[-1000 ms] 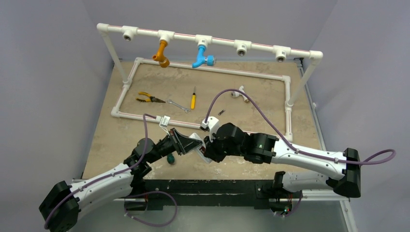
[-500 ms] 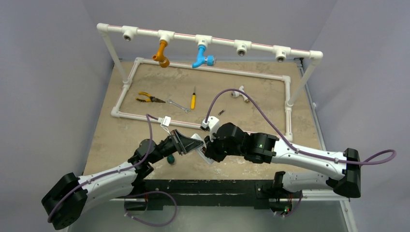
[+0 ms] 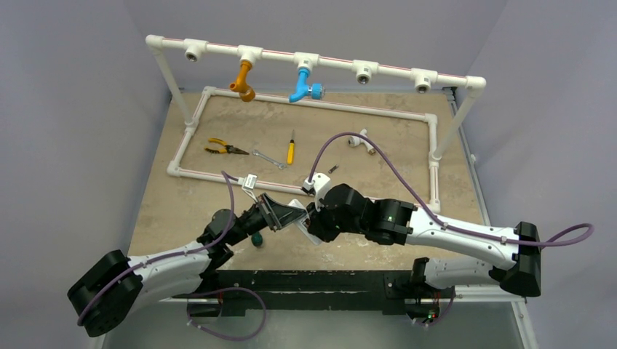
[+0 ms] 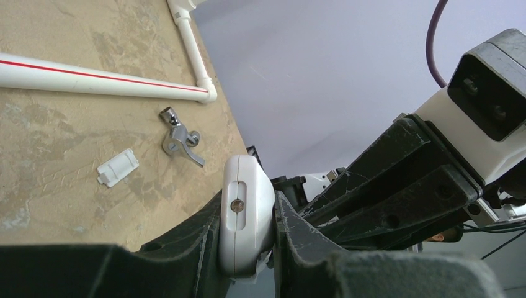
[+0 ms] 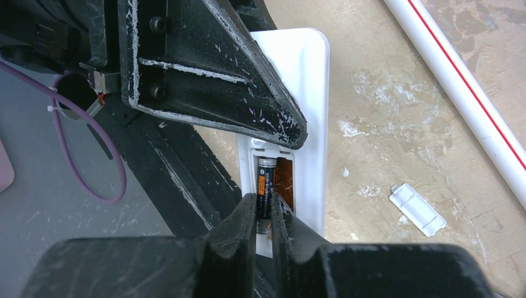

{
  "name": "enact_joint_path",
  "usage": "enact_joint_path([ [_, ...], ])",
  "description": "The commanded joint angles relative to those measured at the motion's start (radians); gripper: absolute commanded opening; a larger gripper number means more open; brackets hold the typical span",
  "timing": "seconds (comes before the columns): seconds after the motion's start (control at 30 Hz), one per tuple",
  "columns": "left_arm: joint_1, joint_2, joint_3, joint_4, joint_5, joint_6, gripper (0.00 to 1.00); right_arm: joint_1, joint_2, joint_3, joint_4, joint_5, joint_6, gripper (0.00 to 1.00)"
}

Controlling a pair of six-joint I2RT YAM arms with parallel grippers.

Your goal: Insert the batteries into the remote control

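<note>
Right gripper [image 5: 265, 211] pinched on battery [image 5: 265, 183], its long axis aligned with bay [image 5: 284, 180] of remote control [image 5: 308, 118], lying in one side; left gripper [image 4: 247, 208] clamps remote control edgewise; other side appears empty.

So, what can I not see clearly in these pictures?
- Right wrist view: lower end of the battery is behind the right jaws; seated or not, unclear.
- Left wrist view: left jaws cover the remote except one end.
- Top view: dark speck, too small to name.
</note>
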Motion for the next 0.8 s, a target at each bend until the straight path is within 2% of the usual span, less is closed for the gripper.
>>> enact_joint_path([
  [0.0, -0.004, 0.005, 0.015, 0.222, 0.011, -0.073, 0.00, 0.004, 0.018, 0.034, 0.061, 0.006, 0.024, 0.12],
  [0.3, -0.004, 0.022, 0.008, 0.237, 0.008, -0.076, 0.00, 0.004, 0.011, 0.059, 0.006, 0.035, -0.001, 0.22],
  [0.47, -0.004, 0.032, 0.004, 0.241, 0.014, -0.073, 0.00, 0.004, -0.010, 0.079, -0.019, 0.055, -0.019, 0.31],
  [0.77, -0.004, 0.039, -0.006, 0.227, 0.015, -0.072, 0.00, 0.004, -0.038, 0.129, -0.064, 0.073, -0.052, 0.36],
])
